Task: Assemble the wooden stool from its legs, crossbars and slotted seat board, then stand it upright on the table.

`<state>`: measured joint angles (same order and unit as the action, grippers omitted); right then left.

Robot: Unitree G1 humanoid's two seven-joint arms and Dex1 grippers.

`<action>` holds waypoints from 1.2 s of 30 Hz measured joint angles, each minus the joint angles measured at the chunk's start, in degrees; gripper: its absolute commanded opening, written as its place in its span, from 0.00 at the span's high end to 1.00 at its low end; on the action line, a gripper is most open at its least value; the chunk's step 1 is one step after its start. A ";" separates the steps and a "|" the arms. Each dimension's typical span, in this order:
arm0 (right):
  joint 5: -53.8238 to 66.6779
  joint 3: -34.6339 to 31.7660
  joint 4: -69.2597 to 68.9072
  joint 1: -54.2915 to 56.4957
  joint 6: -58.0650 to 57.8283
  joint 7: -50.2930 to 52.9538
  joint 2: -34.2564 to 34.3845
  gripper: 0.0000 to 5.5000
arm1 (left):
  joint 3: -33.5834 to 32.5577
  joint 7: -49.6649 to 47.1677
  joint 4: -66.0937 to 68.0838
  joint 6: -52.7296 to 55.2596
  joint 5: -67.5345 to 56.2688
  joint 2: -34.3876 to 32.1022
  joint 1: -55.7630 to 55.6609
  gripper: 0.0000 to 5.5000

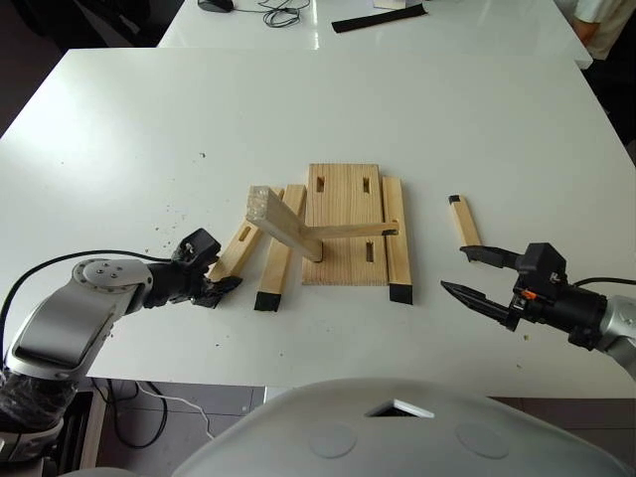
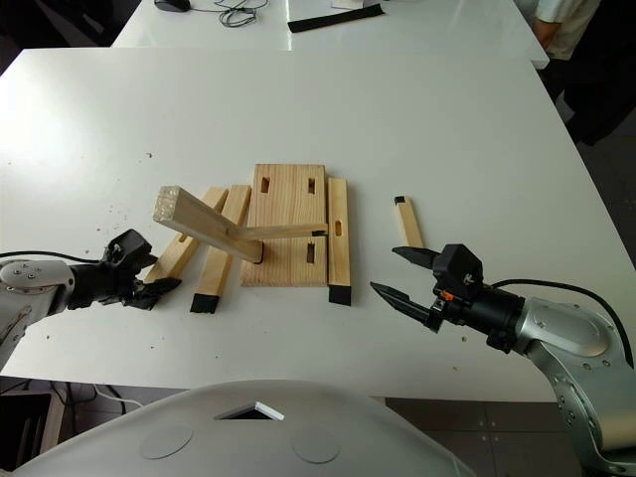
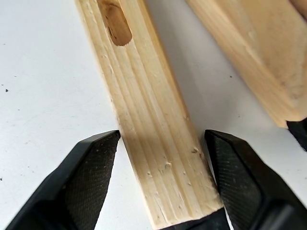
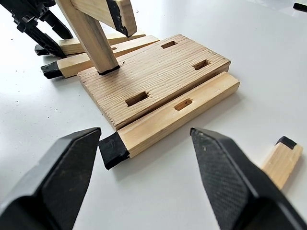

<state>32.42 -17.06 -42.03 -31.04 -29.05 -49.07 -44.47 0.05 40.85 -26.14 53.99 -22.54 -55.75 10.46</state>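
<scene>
The leftmost leg (image 3: 144, 96), lying flat on the bench (image 1: 447, 119) left of the slotted seat board (image 1: 343, 224), is straddled by the spread fingers of the left gripper (image 3: 162, 135) and is best centred squarely before closing, while the right gripper (image 1: 455, 270) is held with fingers spread too.

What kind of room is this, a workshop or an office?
Probably an office or lab: plain white tables, a computer mouse and cables on the far one, loose wooden stool parts on the near one.

One board (image 1: 343, 204), four legs (image 1: 281, 246), perhaps two crossbars (image 1: 358, 231)
</scene>
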 measured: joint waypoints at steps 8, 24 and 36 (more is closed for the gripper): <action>-1.47 2.21 1.23 2.29 0.54 0.02 -0.11 0.37 | 1.28 -0.98 4.83 -1.00 0.98 4.22 -4.38 0.57; -0.84 -1.60 7.38 8.78 1.37 -0.63 -1.25 0.37 | -13.24 -1.95 20.04 -6.16 -8.01 10.64 -39.20 0.63; 33.35 -13.17 11.48 30.13 -14.24 -0.20 -7.73 0.37 | -18.02 -2.40 -2.34 1.49 -45.59 19.81 -48.20 0.63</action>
<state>65.77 -30.24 -30.54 -0.91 -43.30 -49.27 -52.20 -17.97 38.45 -28.48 55.48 -68.12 -35.93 -37.74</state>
